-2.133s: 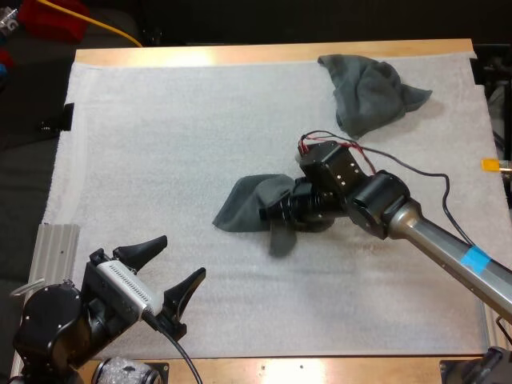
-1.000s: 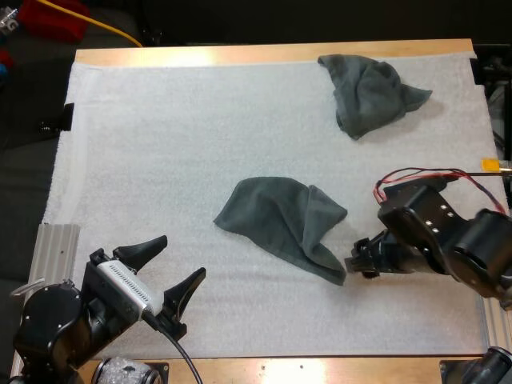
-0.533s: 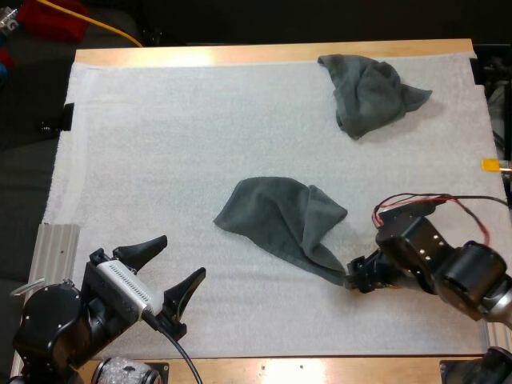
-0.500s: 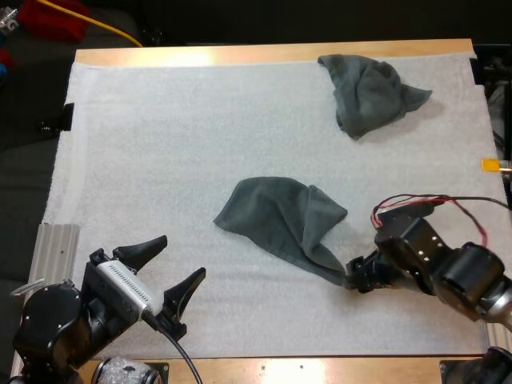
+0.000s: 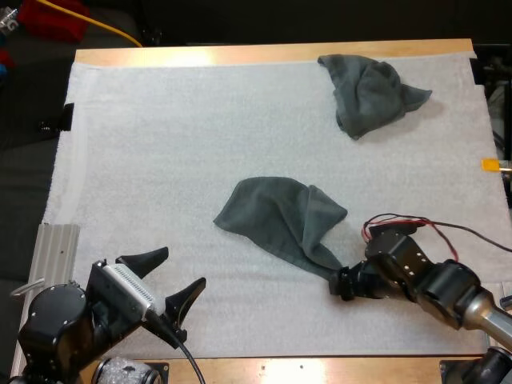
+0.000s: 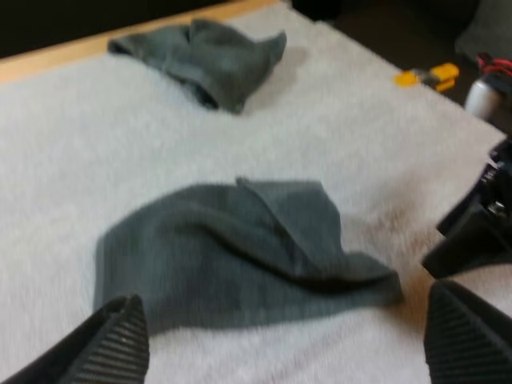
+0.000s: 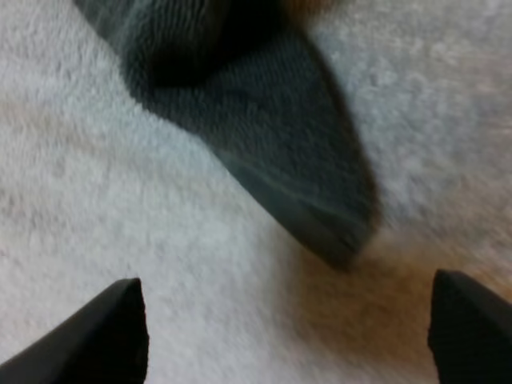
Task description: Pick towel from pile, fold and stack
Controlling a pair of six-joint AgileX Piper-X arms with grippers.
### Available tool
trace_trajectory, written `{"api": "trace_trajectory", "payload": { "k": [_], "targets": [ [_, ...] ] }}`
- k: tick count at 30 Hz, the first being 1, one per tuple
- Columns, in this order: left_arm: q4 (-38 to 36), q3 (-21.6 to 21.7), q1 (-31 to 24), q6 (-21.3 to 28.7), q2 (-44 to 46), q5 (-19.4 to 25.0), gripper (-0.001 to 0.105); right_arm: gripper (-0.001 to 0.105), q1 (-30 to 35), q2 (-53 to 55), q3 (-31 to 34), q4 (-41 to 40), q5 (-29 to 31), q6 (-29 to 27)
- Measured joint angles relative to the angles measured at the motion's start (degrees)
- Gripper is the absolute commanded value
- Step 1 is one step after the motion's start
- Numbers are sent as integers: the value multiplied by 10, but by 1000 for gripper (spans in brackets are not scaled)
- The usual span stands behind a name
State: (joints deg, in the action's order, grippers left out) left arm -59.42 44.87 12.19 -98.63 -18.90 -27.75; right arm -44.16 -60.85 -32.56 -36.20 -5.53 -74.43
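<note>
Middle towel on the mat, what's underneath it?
The middle towel lies directly on the white mat. Its folded-over cloth hides the mat beneath, so anything tucked under it cannot be seen.

Broad bare mat [image 5: 152, 152] beside middle towel [image 5: 276, 216]

A robotics lab or workshop is indicated: a wooden table [image 5: 272, 54] is covered with a white mat [image 5: 184, 144], a left robot arm [image 5: 60, 332] and a right robot arm [image 5: 440, 286] are seen at its near side, and a yellow cable [image 5: 104, 28] is seen beyond it.
</note>
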Motion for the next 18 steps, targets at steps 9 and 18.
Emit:
{"api": "trace_trajectory", "payload": {
  "k": [9, 18],
  "targets": [
    [-49, 0, 0, 0, 0, 30, 69, 71, 0, -79, 28, 77, -7, 26],
    [-70, 0, 0, 0, 0, 30, 69, 67, 0, -136, 32, 141, -7, 42]
  ]
}}
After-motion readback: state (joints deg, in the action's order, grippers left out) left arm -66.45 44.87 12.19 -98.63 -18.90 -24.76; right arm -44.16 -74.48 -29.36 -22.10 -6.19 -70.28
